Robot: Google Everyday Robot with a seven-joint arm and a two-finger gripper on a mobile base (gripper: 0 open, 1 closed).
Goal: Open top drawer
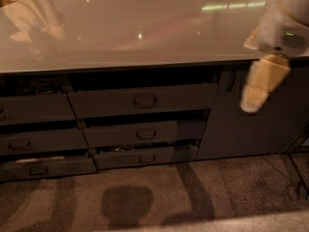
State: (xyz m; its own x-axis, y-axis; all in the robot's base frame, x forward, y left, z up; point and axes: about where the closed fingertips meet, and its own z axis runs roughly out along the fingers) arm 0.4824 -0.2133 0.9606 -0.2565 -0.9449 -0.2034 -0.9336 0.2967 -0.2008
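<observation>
The top drawer [111,101] is the wide dark grey front just under the countertop, in the middle column. Its small rectangular pull handle [145,100] sits at the centre. A dark gap shows above the front. My gripper [259,85], cream-coloured under a white wrist, hangs at the right in front of the cabinet door. It is well to the right of the drawer handle, a little higher, and touches nothing.
A glossy grey countertop [120,28] overhangs the drawers. Two narrower drawers [145,134] [145,157] lie below the top one, and more drawers [34,109] stand at the left. A plain cabinet door [231,124] is at the right. Thin dark legs or cables [294,178] stand on the carpet at the far right.
</observation>
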